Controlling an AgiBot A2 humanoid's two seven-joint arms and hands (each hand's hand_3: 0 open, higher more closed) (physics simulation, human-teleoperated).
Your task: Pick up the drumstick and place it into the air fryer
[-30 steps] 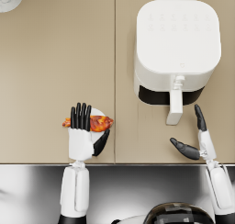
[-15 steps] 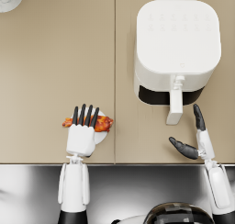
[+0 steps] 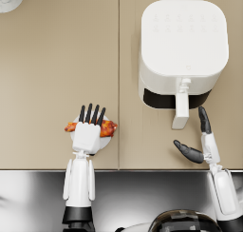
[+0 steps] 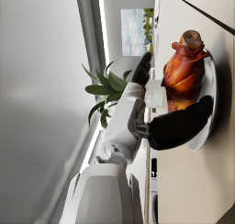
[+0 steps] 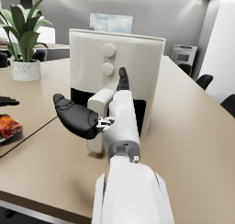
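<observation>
Start at the left: your left hand (image 3: 87, 133) sits over the drumstick (image 3: 108, 128), which lies across a small white plate (image 3: 105, 141) at about 7 o'clock on the worktop (image 3: 57, 74). In the left wrist view the fingers (image 4: 181, 123) are spread, one dark finger on each side of the meat, so you are cupped around it but I cannot tell that you have truly clamped it; the drumstick looks to be resting on the plate.

Judge it as a light thing, firm at the bone and softer in the meaty part, with a glazed brown skin that will likely be greasy and slippery. Take hold across the thick middle, where the fingers can wrap, and not on the bare bone knob (image 4: 191, 36), which is narrow and could twist out. Close firmly but do not crush.

Further right, the white fryer (image 3: 182, 50) stands at about 1 o'clock, its handle (image 3: 181, 110) pointing toward you and a dark gap showing beneath the lid. Your right hand (image 3: 201, 143) waits just beside that handle, fingers apart, holding nothing.

No brand, label or readable writing shows; the fryer front carries only two plain knobs (image 5: 108, 59)
</observation>
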